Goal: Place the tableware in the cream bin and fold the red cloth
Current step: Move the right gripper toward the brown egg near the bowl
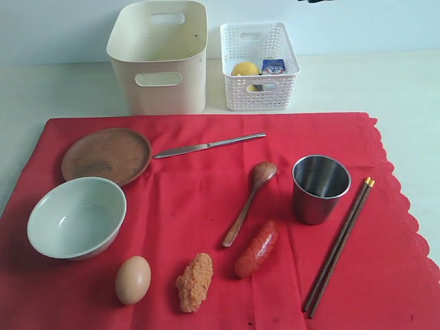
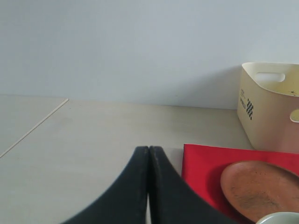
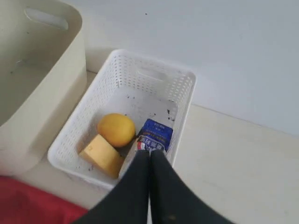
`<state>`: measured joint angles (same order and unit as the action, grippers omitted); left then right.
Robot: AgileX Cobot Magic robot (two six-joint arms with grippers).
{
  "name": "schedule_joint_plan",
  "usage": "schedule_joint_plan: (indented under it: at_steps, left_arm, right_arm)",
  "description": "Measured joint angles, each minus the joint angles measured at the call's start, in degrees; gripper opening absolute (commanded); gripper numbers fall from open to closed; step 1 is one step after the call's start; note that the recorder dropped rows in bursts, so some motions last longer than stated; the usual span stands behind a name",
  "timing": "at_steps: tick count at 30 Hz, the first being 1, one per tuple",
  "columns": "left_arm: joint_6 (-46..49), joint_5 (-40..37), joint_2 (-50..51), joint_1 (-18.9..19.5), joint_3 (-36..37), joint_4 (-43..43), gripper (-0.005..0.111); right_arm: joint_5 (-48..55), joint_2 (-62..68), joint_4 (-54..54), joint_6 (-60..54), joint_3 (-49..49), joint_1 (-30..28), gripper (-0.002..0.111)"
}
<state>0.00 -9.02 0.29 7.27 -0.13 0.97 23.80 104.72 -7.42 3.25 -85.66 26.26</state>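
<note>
Egg (image 1: 133, 279), crumbed piece (image 1: 194, 282) and sausage (image 1: 257, 249) are laid along the near side of the cloth (image 1: 199, 199), which is spread flat under everything. Folding is therefore judged impossible until it is cleared.

6 pieces to be binned are set out on it:
- The bowl (image 1: 77, 216) is just beside the plate (image 1: 106, 155).
- The knife (image 1: 208, 146) is pointed at the plate.
- The spoon (image 1: 249, 203) is laid aslant.
- The cup (image 1: 320, 188) is stood upright.
- The chopsticks (image 1: 339, 246) are paired at the scalloped side.

Bin (image 1: 172, 100) and basket (image 1: 260, 93) are stood side by side beyond the cloth's far edge, within reach of both arms. None of the 6 pieces is seen in the bin. Lemon (image 1: 245, 69), cheese (image 3: 102, 155) and carton (image 1: 273, 66) are held in the basket, so food appears to be sorted there.

The right gripper (image 3: 149, 156) is held high, pointed toward the carton in the basket, with its jaws pressed together on nothing. The left gripper (image 2: 148, 156) is held over bare table (image 2: 70, 140) near the cloth's corner by the plate, likewise pressed together on nothing.

Print is seen on the carton's blue top, and a chequered label (image 2: 249, 108) on the bin's wall, but neither can be read
</note>
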Motion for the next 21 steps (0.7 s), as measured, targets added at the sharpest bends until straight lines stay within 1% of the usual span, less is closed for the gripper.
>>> schedule_joint_plan:
  at_steps: [6,11,13,16,21]
  left_arm:
    - [0.0,0.0,0.0,0.0,0.0,0.0,0.001]
    - [0.0,0.0,0.0,0.0,0.0,0.0,0.001]
    - [0.0,0.0,0.0,0.0,0.0,0.0,0.001]
    - [0.0,0.0,0.0,0.0,0.0,0.0,0.001]
    - [0.0,0.0,0.0,0.0,0.0,0.0,0.001]
  right_arm:
    - [-4.9,-8.5,0.0,1.5,11.8,0.0,0.0]
    - [-6.8,-14.3,0.1,2.9,19.3,0.7,0.0]
    - [-6.8,-16.2,0.3,2.9,22.1,2.5,0.0]
    - [-6.4,-18.0,0.3,2.6,25.0,6.8,0.0]
    - [-2.1,-18.4,0.3,1.8,26.3,14.0,0.0]
